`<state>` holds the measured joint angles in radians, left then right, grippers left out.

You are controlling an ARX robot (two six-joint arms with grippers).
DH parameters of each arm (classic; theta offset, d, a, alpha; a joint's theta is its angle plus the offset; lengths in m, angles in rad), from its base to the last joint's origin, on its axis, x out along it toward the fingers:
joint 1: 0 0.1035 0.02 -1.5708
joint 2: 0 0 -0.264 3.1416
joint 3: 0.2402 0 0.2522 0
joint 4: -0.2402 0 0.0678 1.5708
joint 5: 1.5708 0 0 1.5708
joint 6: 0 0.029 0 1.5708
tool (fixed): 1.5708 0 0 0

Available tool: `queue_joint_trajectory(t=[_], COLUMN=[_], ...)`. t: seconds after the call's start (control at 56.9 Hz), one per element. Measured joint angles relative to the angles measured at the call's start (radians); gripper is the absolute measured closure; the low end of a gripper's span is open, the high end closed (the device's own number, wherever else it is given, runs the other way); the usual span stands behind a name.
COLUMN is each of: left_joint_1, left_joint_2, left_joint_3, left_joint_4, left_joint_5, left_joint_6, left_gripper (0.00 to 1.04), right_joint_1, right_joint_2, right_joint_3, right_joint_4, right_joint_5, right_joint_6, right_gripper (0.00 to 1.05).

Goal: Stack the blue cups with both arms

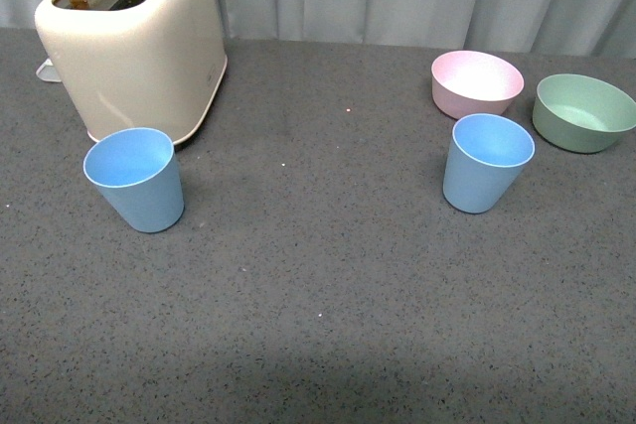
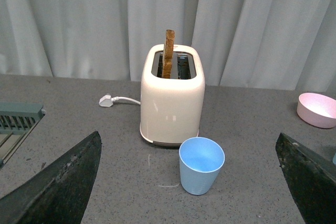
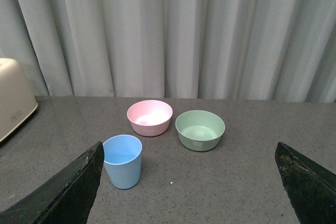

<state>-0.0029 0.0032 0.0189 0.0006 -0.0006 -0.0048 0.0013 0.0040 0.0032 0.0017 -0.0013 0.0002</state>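
**Q:** Gripper state?

**A:** The left gripper [image 2: 188, 136] is recorded spread wide, and nothing is held between its dark fingers [image 2: 58, 182]. The right gripper [image 3: 188, 144] is likewise spread wide and empty. Neither arm is seen in the front view.

**Q:** Position of the task items?

**A:** One light blue tapered plastic cup [image 2: 201, 165] is noted upright ahead of the left gripper and clear of its fingers. It stands just in front of the cream plastic toaster [image 2: 172, 98], in which a slice of brown bread [image 2: 169, 51] is held on end. The other light blue cup [image 3: 122, 161] is noted upright ahead of the right gripper. It is just beside the pink round plastic bowl [image 3: 149, 117], and the pale green round bowl [image 3: 200, 129] is placed near that. The two cups are set well apart, toward opposite sides of the speckled dark grey surface [image 1: 318, 295].

**Q:** Progress?

**A:** No step is counted as done, since no cup is gripped, raised or nested. The work is judged to be at its start. Each cup is to be taken by the nearer arm, the two are to be brought together, and one is to be lowered into the other.
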Motion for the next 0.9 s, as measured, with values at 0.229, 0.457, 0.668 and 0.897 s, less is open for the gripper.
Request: queue_joint_trajectory(t=[0.229,0.457,0.668,0.897], left_joint_1=[0.0,0.0,0.0,0.0], left_joint_2=[0.0,0.0,0.0,0.0], left_joint_3=[0.0,0.0,0.0,0.0], left_joint_4=[0.0,0.0,0.0,0.0], left_joint_5=[0.0,0.0,0.0,0.0], left_joint_6=[0.0,0.0,0.0,0.0], left_gripper=[0.07,0.07,0.07,0.07], right_joint_1=[0.0,0.0,0.0,0.0], right_joint_2=[0.0,0.0,0.0,0.0], right_joint_3=[0.0,0.0,0.0,0.0], right_joint_4=[0.0,0.0,0.0,0.0], right_joint_5=[0.0,0.0,0.0,0.0], right_joint_6=[0.0,0.0,0.0,0.0], right_gripper=[0.1,0.1,0.1,0.1])
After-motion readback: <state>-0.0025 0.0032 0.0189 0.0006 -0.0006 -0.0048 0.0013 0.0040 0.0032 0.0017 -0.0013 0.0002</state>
